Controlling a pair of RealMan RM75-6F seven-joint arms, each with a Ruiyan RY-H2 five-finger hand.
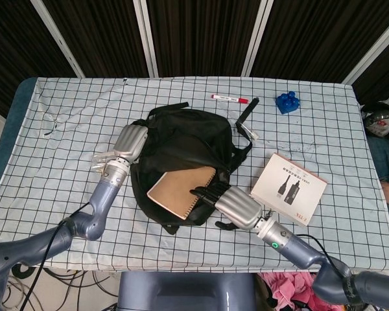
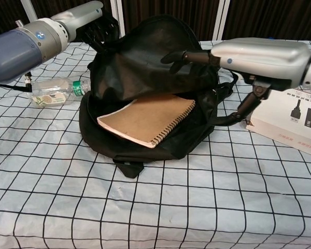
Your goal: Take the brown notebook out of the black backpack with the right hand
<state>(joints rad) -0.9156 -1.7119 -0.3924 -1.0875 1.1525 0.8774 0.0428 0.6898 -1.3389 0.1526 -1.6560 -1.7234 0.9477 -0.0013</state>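
The fingers of the left hand [image 1: 131, 143] are hidden in the fabric at the upper flap of the black backpack [image 1: 188, 139], which it grips and holds lifted. The brown notebook [image 2: 147, 118] lies inside the open backpack, its far part hidden under the flap, its spiral edge toward the table's right edge. The right hand [image 2: 249, 54] hovers over the notebook, open, fingers spread, holding nothing. The white box [image 1: 288, 187] lies near the right edge.
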